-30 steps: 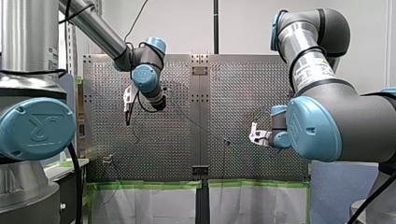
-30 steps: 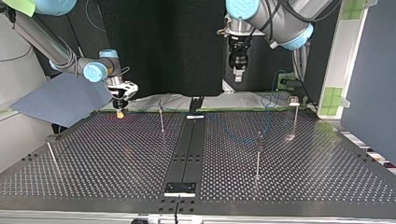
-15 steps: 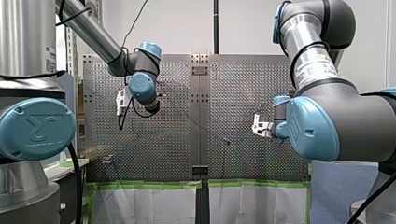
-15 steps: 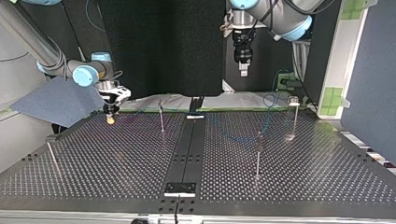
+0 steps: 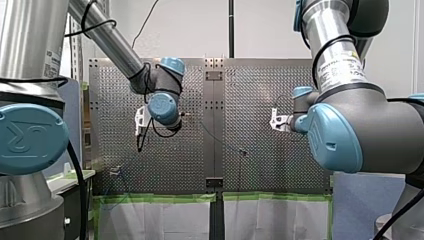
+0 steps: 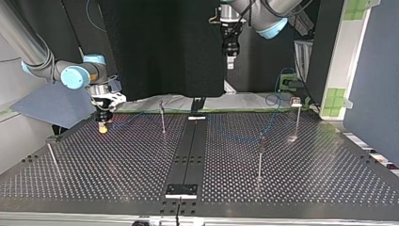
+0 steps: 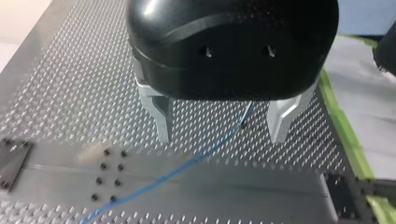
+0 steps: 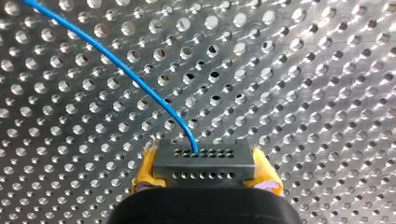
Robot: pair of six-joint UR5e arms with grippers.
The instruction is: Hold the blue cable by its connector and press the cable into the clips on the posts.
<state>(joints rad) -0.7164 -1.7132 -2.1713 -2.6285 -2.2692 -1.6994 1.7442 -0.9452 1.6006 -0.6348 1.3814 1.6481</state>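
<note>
My right end effector [image 6: 102,126] is low over the perforated surface [image 6: 141,179], at the top view's left. It is clamped on the dark connector [image 8: 204,164], which sits squarely between its yellow pads [image 8: 145,171] and touches both. The blue cable [image 8: 126,70] leaves the connector's far face and curves away ahead of the end effector, over the surface.

My left end effector [image 7: 219,137] hangs high above the surface near the top view's upper middle. Its metal fingers [image 7: 161,112] are spread wide with nothing held. In its wrist view the cable runs under it, below the gap between the fingers and apart from them.

Thin posts [image 6: 259,160] stand upright on the surface. Whether the cable is caught on any of them cannot be told.
</note>
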